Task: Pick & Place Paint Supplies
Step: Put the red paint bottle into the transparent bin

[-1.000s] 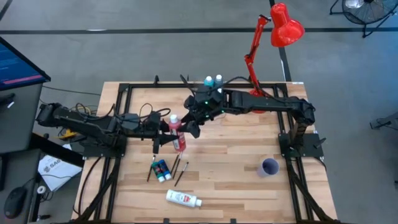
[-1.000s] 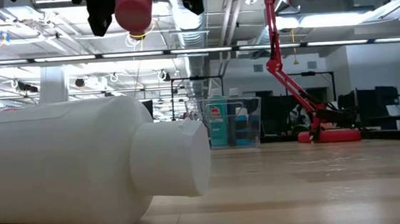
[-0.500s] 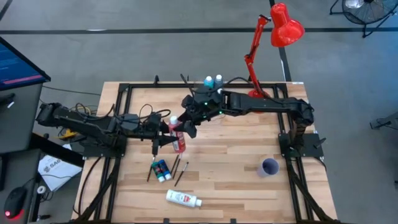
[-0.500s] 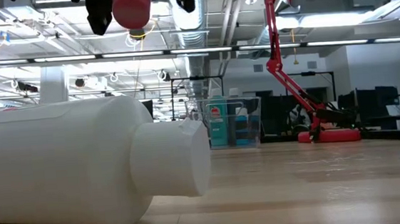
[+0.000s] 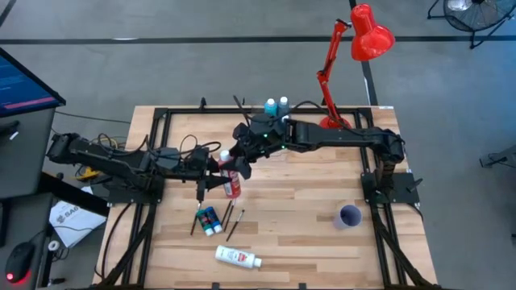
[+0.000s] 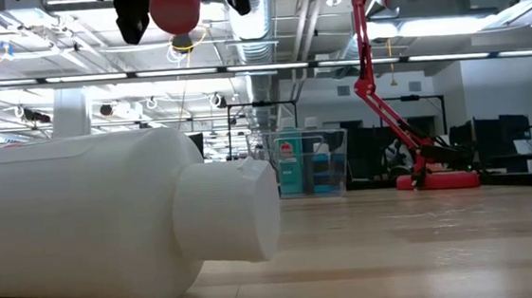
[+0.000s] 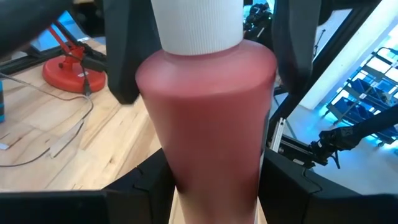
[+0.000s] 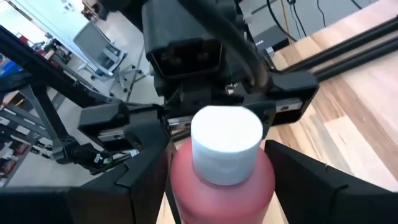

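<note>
A pink-red paint bottle [image 5: 231,184] with a white cap [image 8: 225,140] hangs high above the table's middle, with my left gripper [image 5: 214,182] shut on it. My right gripper [image 5: 240,164] reaches in from the table's right and stands open, one finger [image 8: 146,180] on each side of the bottle's shoulder just below the cap. In the low view the bottle's round base [image 6: 176,6] shows at the top. A white bottle [image 5: 238,258], small blue-green bottles [image 5: 208,219] and thin brushes [image 5: 232,219] lie on the table near its front. My left gripper pinches the bottle's body [image 7: 211,149] between its two fingers, on the half toward the base. The fingers come level from the table's left and lie across the bottle. The bottle is lifted clear and tilts cap end up, base toward the near edge. My right gripper's fingers flank the shoulder [image 8: 186,168]; whether they touch it I cannot tell.
A clear box [image 5: 276,107] with light blue bottles stands at the far edge. A red desk lamp [image 5: 355,48] stands at the far right, and a purple cup [image 5: 349,216] at the near right. The white bottle [image 6: 111,228] fills the low view's foreground.
My right gripper has tipped, and its fingers have swung a little toward the table's left, closing in around the bottle's cap end. The bottle has stayed where it was.
</note>
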